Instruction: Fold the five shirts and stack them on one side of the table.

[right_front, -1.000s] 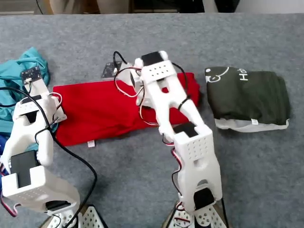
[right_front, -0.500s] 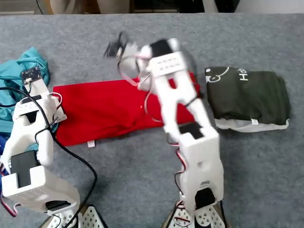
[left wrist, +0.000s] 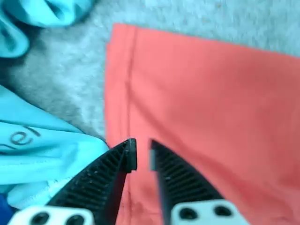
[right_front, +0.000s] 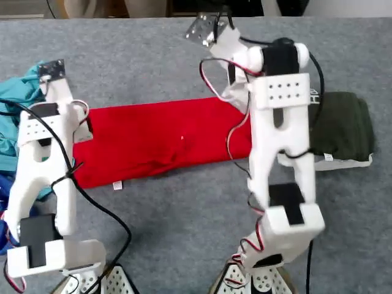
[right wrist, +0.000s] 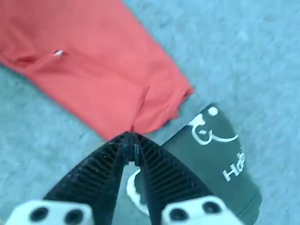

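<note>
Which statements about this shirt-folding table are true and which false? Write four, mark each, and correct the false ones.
1. The red shirt lies between the teal shirt and the dark green shirt. True.
2. The dark green shirt is crumpled in a heap. False: it is folded.
3. The right pincer is shut. True.
4. The left pincer grips the teal shirt. False: it is slightly open over the red shirt's edge.

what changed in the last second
The right arm swung up from low over the red shirt toward the far side of the table; the right pincer is shut and empty above the shirt's end. The left arm also lifted a little, the left pincer slightly open over the shirt's other end. The red shirt, dark green folded shirt and teal shirt stayed put.
</note>
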`<state>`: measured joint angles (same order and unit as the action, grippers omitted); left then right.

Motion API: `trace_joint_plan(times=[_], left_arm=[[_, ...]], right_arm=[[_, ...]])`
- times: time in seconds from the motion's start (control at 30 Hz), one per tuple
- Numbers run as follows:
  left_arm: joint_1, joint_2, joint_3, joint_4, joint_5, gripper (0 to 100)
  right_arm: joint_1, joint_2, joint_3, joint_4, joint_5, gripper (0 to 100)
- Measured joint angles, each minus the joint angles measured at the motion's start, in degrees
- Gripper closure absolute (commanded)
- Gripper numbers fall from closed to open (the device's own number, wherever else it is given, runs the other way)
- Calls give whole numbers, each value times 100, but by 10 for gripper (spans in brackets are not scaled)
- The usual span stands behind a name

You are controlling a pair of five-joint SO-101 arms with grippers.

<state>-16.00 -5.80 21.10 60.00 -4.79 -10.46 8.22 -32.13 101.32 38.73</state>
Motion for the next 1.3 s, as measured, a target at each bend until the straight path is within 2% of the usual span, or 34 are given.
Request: trace_joint_plan(times=[0.2, 0.37, 0.57, 0.9, 1.1, 1.3], left_arm=[[-484, 1143, -1081, 466, 53, 833], [-527, 2576, -2321, 1046, -114, 833], [-519, 3824, -3323, 1319, -132, 833], [-519, 4273, -3657, 1442, -132, 835], [-431, 4325, -3895, 1635, -132, 981], [-97, 4334, -3938, 1626, -123, 982]], right_arm=[[97, -598, 782, 0, 0, 995], [97, -791, 941, 0, 0, 995], [97, -818, 941, 0, 0, 995], [97, -818, 976, 0, 0, 995], [97, -818, 976, 0, 0, 995], [229, -818, 976, -114, 79, 995]])
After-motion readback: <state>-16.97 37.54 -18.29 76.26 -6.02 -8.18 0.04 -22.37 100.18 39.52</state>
